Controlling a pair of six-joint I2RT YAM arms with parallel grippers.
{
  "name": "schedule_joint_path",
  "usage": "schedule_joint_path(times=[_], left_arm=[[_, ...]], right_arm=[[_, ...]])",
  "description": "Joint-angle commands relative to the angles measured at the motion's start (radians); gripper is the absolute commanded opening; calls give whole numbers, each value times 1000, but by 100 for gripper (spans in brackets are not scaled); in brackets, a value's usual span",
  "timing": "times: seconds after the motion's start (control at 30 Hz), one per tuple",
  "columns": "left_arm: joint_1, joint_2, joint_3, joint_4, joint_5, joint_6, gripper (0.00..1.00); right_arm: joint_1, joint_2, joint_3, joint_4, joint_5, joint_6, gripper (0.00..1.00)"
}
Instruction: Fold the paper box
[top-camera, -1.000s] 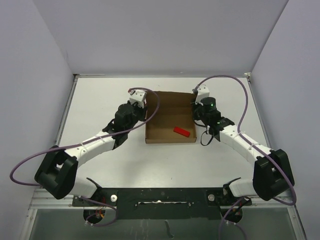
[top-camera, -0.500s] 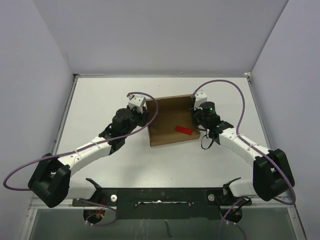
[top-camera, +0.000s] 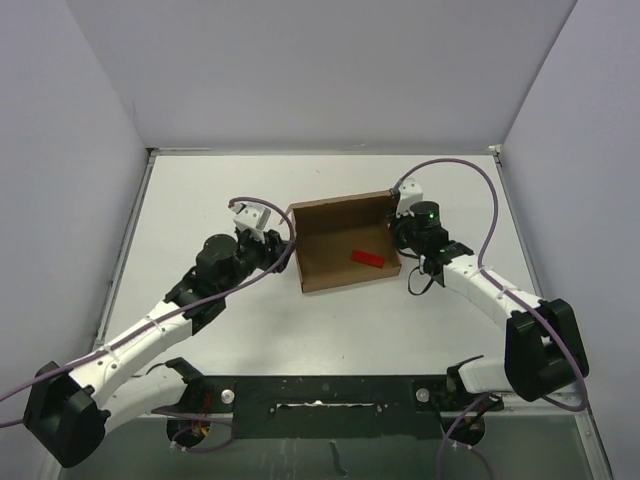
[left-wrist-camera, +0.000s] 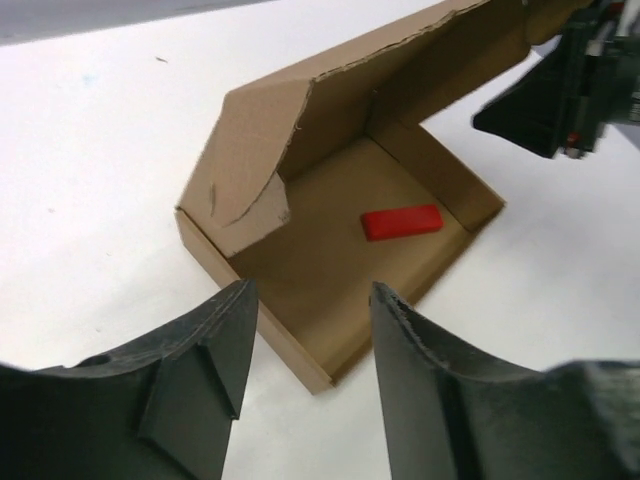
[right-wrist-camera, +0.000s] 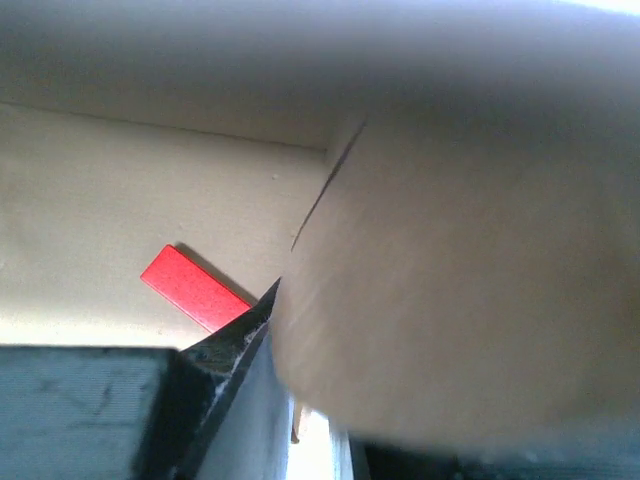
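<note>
The paper box (top-camera: 335, 268) is a brown cardboard tray in the middle of the table, its back panel standing up. It also shows in the left wrist view (left-wrist-camera: 310, 255), with a torn side flap bent inward. A small red block (top-camera: 366, 259) lies inside it. My left gripper (top-camera: 282, 252) is open and empty, just left of the box's left wall; in its wrist view the gripper (left-wrist-camera: 312, 295) frames the near corner. My right gripper (top-camera: 398, 224) is at the box's right wall. In its wrist view the gripper (right-wrist-camera: 330, 410) is closed on a side flap (right-wrist-camera: 470, 280), with the red block (right-wrist-camera: 195, 288) beyond.
The white table (top-camera: 200, 200) is bounded by grey walls at the back and sides. Purple cables loop over both arms. The black rail with the arm bases (top-camera: 320, 390) runs along the near edge.
My left arm has pulled back toward the near edge, still close to the box's left wall. The box has turned slightly and its back panel has tipped forward. My right gripper stays at the right wall.
</note>
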Motion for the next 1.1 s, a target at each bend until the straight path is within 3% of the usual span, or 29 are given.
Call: schedule_joint_path(times=[0.0, 0.17, 0.47, 0.67, 0.87, 1.07], left_arm=[[3, -102, 78, -144, 141, -115, 49], [4, -152, 218, -314, 248, -196, 51], [11, -112, 416, -409, 254, -262, 51], [64, 24, 541, -408, 243, -260, 51], [200, 233, 676, -382, 395, -320, 50], [216, 444, 778, -347, 487, -324, 47]], right_arm=[[-21, -29, -18, 56, -34, -3, 17], [-44, -22, -26, 61, -68, -8, 17], [-87, -23, -32, 53, -130, -23, 17], [-112, -28, -35, 36, -194, -57, 18], [-160, -47, -26, -15, -305, -120, 21], [-221, -76, -12, -103, -433, -216, 26]])
